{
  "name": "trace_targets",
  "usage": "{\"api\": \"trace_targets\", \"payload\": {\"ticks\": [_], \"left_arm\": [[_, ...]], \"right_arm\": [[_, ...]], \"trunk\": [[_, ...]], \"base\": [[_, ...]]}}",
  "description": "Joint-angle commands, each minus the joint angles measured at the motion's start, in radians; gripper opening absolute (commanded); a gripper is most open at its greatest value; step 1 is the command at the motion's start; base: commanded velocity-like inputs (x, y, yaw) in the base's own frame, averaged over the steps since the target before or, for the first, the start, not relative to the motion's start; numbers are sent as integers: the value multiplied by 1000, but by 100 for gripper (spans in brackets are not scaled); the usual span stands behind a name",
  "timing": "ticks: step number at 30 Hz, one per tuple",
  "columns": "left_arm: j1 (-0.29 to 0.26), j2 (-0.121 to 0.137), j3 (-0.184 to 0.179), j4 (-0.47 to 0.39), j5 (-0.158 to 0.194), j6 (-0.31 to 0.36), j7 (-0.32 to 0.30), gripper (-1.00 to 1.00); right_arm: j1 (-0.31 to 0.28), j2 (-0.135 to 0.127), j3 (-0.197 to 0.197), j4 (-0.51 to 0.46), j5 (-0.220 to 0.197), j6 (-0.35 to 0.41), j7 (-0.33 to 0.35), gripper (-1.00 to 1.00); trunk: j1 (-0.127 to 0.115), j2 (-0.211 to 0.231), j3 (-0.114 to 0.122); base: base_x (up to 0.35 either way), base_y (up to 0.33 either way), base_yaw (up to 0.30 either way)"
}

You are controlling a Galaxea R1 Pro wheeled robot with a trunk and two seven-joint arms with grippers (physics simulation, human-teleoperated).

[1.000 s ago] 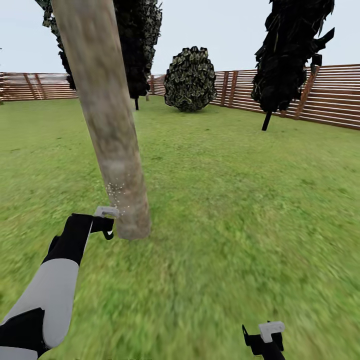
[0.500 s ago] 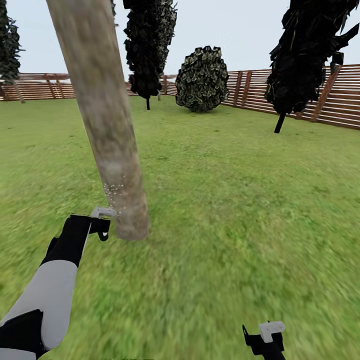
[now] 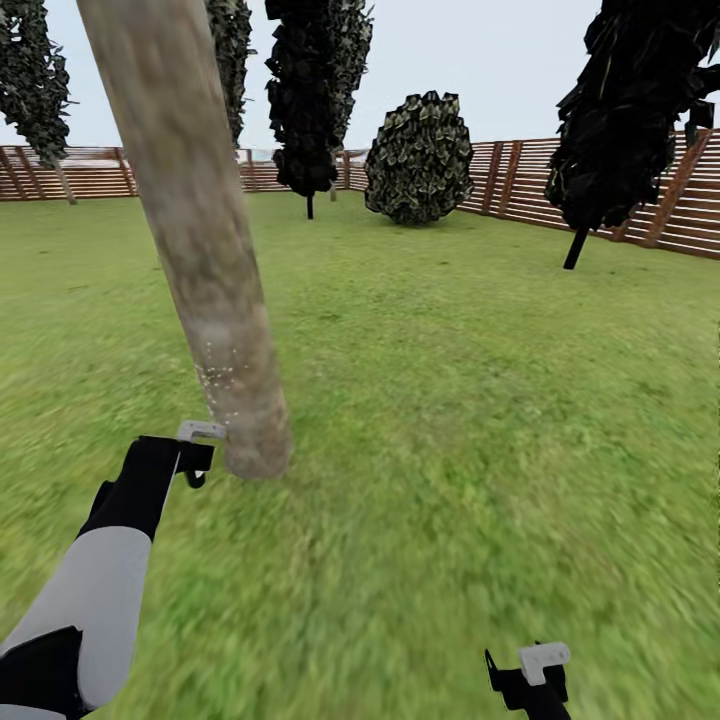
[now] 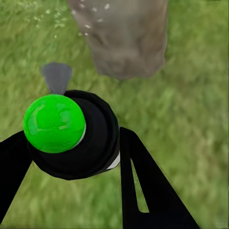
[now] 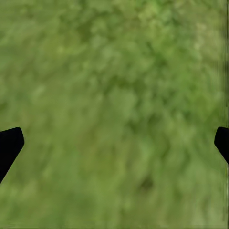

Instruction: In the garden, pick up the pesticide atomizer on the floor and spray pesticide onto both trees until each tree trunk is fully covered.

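Observation:
A pale mottled tree trunk (image 3: 205, 260) leans across the left of the head view, rising from the lawn. White specks (image 3: 225, 385) dot its lower part. My left gripper (image 3: 195, 458) hangs just beside the trunk's base, shut on the pesticide atomizer (image 4: 81, 143), a dark round bottle whose top (image 4: 54, 123) shows bright green. Its grey nozzle (image 4: 57, 77) points toward the trunk (image 4: 125, 40), with specks in the air close by. My right gripper (image 3: 530, 682) sits low at the right over bare grass, and its black fingertips (image 5: 8, 145) stand far apart: open.
Green lawn (image 3: 480, 400) spreads all around. A brown slat fence (image 3: 520, 180) bounds it at the back and right. Dark cypress-like trees (image 3: 315, 95) (image 3: 630, 110) and a round dark bush (image 3: 420, 155) stand far off near the fence.
The head camera has turned, so the far trees and fence sit further right in the picture. My left gripper stays beside the trunk's base, a little lower. The right arm has not moved.

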Motion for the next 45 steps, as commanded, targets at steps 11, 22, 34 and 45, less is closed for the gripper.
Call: {"api": "trace_targets", "payload": {"ticks": [11,22,34,45], "left_arm": [[0,-8,3,0,11,0,19,-100],[27,62,33,0,9,0,19,-100],[44,35,38,43,7,-7,20,-100],[94,21,37,45,14,-13,23,-100]], "right_arm": [[0,0,0,0,0,0,0,100],[0,0,0,0,1,1,1,100],[0,0,0,1,1,1,2,100],[0,0,0,2,1,1,3,100]], "trunk": [[0,0,0],[0,0,0],[0,0,0],[0,0,0]], "base": [[81,-270,48],[136,-264,164],[139,-209,1],[3,-3,57]]}}
